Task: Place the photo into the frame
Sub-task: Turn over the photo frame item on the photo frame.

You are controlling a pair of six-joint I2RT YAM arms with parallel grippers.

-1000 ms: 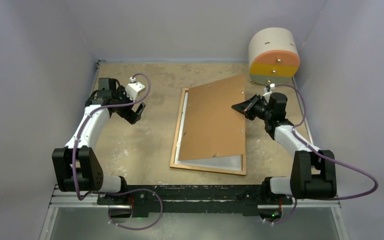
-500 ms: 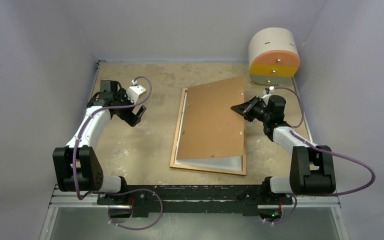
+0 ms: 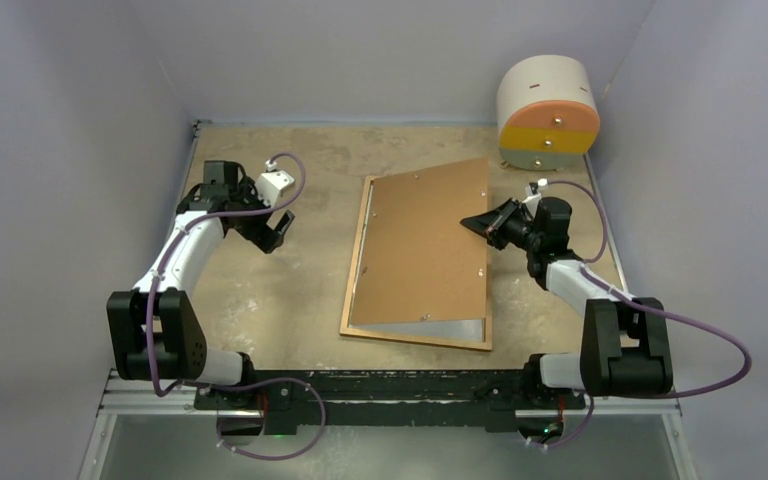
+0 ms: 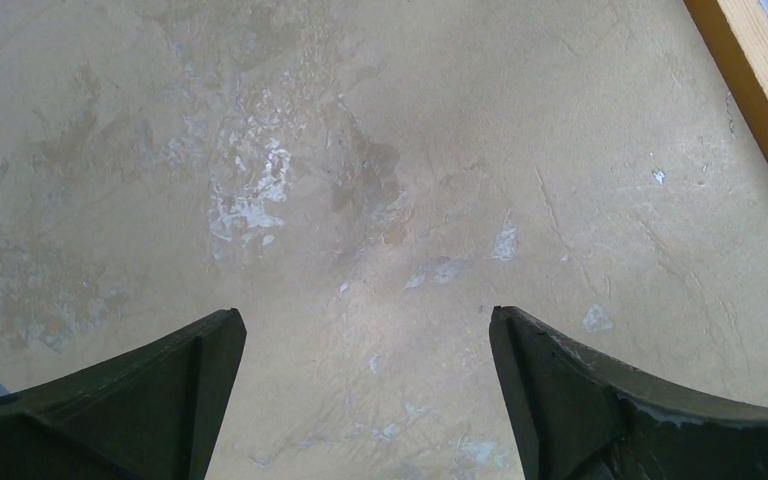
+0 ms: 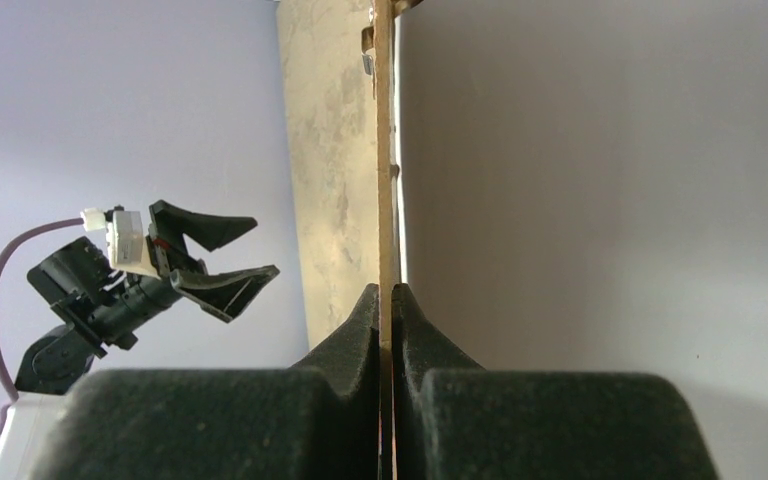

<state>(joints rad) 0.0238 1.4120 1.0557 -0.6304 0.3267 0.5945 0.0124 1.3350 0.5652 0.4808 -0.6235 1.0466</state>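
The orange-brown frame [image 3: 415, 339] lies flat at the table's middle; one of its rails [image 4: 760, 70] shows at the top right of the left wrist view. A plain brown backing board [image 3: 420, 250] lies slanted over it. My right gripper [image 3: 470, 222] is shut on the board's right edge, which runs edge-on [image 5: 384, 150] between its fingertips [image 5: 385, 295]. A pale strip [image 3: 430, 326] shows under the board's near edge; I cannot tell whether it is the photo or the pane. My left gripper [image 3: 278, 228] hangs open [image 4: 365, 320] over bare table, left of the frame, holding nothing.
A round cabinet [image 3: 548, 112] with orange and yellow drawer fronts stands at the back right corner, just behind my right arm. Grey walls enclose the table on three sides. The worn beige tabletop [image 4: 360, 180] lies under my left gripper.
The backing board has sunk lower over the frame with my right gripper; the pale strip along the frame's left side is now narrower. My left gripper has shifted only slightly.
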